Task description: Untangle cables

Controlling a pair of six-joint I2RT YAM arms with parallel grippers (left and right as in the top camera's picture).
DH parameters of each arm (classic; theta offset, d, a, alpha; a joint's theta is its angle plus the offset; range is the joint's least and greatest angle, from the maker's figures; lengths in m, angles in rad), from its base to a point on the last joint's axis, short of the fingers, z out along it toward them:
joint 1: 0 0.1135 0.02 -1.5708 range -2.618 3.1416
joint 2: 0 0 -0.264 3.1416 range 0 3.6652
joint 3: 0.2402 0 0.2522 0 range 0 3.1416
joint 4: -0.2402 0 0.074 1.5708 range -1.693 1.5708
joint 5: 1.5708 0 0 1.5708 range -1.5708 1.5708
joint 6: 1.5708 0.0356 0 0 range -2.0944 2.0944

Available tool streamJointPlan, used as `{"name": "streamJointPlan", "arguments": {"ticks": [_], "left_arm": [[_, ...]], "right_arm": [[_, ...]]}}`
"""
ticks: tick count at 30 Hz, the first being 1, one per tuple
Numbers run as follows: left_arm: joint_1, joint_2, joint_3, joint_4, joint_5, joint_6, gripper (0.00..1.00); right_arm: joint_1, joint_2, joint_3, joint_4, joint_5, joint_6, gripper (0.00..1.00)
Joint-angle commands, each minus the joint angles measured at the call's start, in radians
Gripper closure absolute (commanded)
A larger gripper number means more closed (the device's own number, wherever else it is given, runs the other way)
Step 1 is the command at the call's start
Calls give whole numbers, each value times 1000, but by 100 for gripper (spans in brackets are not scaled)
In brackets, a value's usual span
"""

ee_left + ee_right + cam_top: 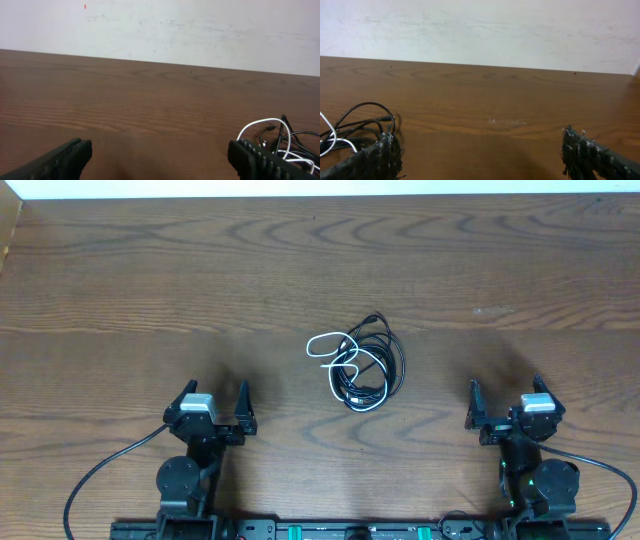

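The cables sit knotted mid-counter. My left hand and right hand flank the knot, both wide and empty. I'd pinch the white cord at its loose loop first and tease it out gently.

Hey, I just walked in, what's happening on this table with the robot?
Nothing is being handled yet. The left gripper and the right gripper both stand open and empty near the front edge of the wooden table. Between them, a bit farther out, the cables lie in one small tangle: black cords looped together with a white cord. Neither gripper touches the pile, so the untangling has not started.
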Motion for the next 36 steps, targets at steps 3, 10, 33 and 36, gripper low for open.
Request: {"name": "streamJointPlan", "arguments": {"ticks": [3, 10, 33, 36], "left_arm": [[6, 238, 274, -105, 96, -175, 6], [6, 331, 273, -62, 97, -176, 6], [6, 332, 274, -34, 100, -176, 6], [6, 333, 288, -32, 124, -176, 6]], "right_arm": [[8, -1, -3, -3, 4, 6, 1], [8, -1, -3, -4, 4, 6, 1], [8, -1, -3, -4, 4, 6, 1], [8, -1, -3, -4, 3, 6, 1]]}}
